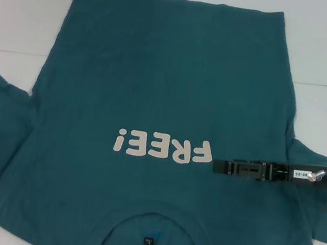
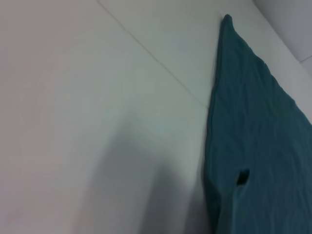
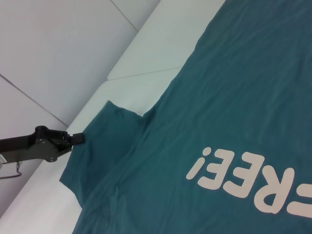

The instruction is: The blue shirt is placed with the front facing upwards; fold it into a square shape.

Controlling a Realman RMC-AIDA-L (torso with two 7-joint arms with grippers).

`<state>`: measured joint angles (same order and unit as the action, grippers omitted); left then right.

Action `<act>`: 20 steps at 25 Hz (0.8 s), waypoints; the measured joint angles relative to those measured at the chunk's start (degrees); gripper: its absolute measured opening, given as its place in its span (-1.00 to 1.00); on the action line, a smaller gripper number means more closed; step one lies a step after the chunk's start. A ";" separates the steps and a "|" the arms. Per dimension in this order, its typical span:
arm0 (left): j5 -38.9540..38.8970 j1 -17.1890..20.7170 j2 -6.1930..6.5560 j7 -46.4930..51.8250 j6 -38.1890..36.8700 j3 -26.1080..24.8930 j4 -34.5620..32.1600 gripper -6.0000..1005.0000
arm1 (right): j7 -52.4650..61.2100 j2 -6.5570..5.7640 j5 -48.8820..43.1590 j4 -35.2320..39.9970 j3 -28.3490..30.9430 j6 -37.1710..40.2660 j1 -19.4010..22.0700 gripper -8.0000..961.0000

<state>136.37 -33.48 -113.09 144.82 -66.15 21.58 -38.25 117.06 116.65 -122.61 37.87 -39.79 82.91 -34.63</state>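
White table (image 1: 20,4) under blue shirt (image 1: 157,84); right hand (image 1: 216,165) over print, open; left hand (image 3: 80,138) at sleeve, grip unclear.

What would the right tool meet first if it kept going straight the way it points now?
Probably the white "FREE!" print on the blue shirt: the right tool points across the chest toward the robot's left, its tip beside the print's end. Its height above the cloth is unclear.

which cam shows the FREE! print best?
Head view: the whole FREE! print shows on the blue shirt, with the right gripper just beside it. Right wrist view cuts the print off at the frame edge. Left wrist view shows only plain shirt fabric.
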 joint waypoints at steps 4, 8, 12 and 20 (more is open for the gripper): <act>2.85 -1.25 0.58 1.35 -0.23 -0.07 -0.95 -0.99 | 0.01 -0.02 0.00 0.00 -0.01 0.05 0.00 0.89; 3.17 -1.37 0.87 3.13 -0.59 -0.29 -2.98 -0.99 | 0.03 -0.02 0.00 0.00 0.03 0.22 -0.03 0.88; 3.19 -1.13 0.96 3.95 -1.38 -0.30 -4.27 -0.99 | 0.08 -0.02 0.00 0.01 0.01 0.23 0.02 0.88; 3.21 -1.37 1.00 5.07 -5.66 0.35 -6.76 -0.99 | 0.10 -0.03 0.00 0.01 -0.07 0.33 -0.24 0.88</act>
<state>139.57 -34.85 -112.09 149.89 -71.81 21.93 -45.01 117.16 116.63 -122.61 37.88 -39.85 83.25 -34.87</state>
